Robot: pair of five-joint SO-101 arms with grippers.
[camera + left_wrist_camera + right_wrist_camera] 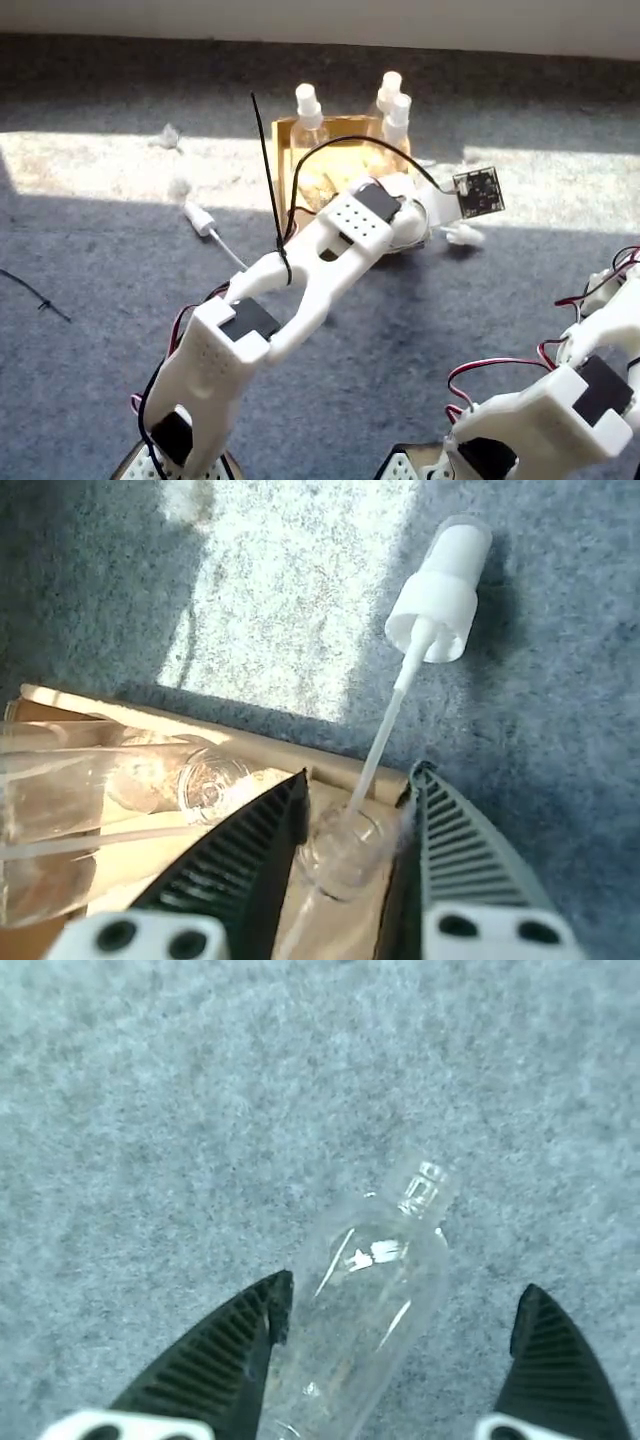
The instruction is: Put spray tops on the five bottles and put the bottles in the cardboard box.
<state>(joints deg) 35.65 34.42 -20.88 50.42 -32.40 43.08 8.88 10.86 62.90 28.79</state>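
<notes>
My left gripper (360, 778) is part open around the neck of a clear bottle (343, 852) at the rim of the cardboard box (200, 733). A white spray top (437, 598) stands raised off that bottle, its thin tube running down into the mouth. In the high view, three bottles with spray tops (308, 106) stand in the box (285, 150), with the left arm (340, 240) stretched over it. My right gripper (405, 1295) is open around an uncapped clear bottle (375, 1280) that lies on the carpet.
A loose spray top (199, 217) with its tube lies on the grey carpet left of the box. Small clear bits (168, 137) lie farther back. A black cable tie (35, 296) lies at the far left. The right arm (560, 400) sits at the near right.
</notes>
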